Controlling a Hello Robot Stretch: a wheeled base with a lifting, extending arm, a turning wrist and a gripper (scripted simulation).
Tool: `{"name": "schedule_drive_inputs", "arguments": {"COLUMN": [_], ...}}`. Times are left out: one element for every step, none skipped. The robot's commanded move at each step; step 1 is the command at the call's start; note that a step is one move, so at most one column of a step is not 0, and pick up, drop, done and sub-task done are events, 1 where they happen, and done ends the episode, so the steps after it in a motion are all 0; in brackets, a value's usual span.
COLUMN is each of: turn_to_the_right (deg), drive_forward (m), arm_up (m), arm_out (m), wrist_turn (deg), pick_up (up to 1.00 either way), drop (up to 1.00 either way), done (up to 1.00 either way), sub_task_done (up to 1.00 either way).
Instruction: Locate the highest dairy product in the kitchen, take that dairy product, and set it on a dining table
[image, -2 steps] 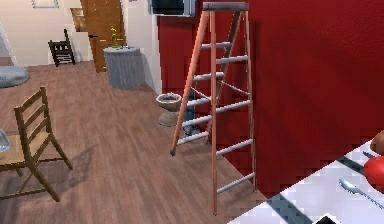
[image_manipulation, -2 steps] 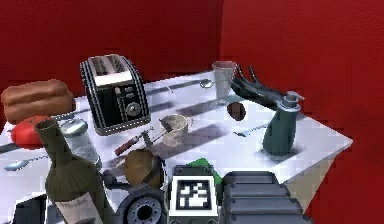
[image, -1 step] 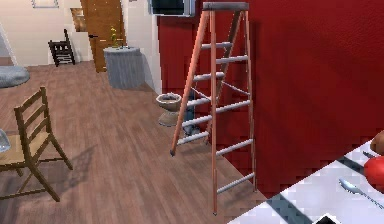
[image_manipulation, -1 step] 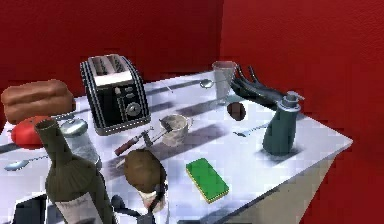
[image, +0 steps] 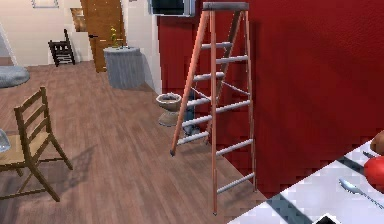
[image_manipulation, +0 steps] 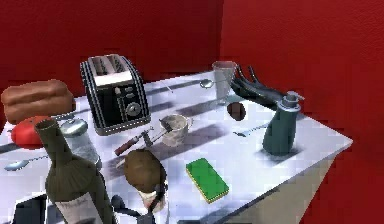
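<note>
1. My white tabletop (image_manipulation: 255, 165) carries a striped chrome toaster (image_manipulation: 113, 92) at 10 o'clock and a flat green sponge (image_manipulation: 207, 178) at 6 o'clock.
2. Ahead, an orange-railed stepladder (image: 222, 100) stands at 12 o'clock.
3. I cannot tell my pincer's state, nor where the dairy product is.

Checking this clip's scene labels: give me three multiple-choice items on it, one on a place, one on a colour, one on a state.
1. Where does the toaster stand?
A on a shelf
B on the table
C on a stove

2. What colour is the sponge?
A green
B blue
C yellow

3. How is the ladder placed?
A lying flat
B folded on the table
C standing upright

Answers:
1 B: the toaster sits on the white tabletop beside the loaf.
2 A: the flat sponge near the table's edge is plainly green.
3 C: the ladder's feet rest on the floor and it rises by the red wall.
</note>
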Motion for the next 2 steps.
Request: {"name": "schedule_drive_inputs", "arguments": {"turn_to_the_right": [0.0,-45.0], "drive_forward": [0.0,0.0], "arm_up": [0.08,0.0], "arm_out": [0.0,0.0], "wrist_turn": [0.0,0.0], "pick_up": [0.0,0.0], "drop": [0.0,0.0], "done": [0.0,0.0], "sub_task_done": [0.0,0.0]}}
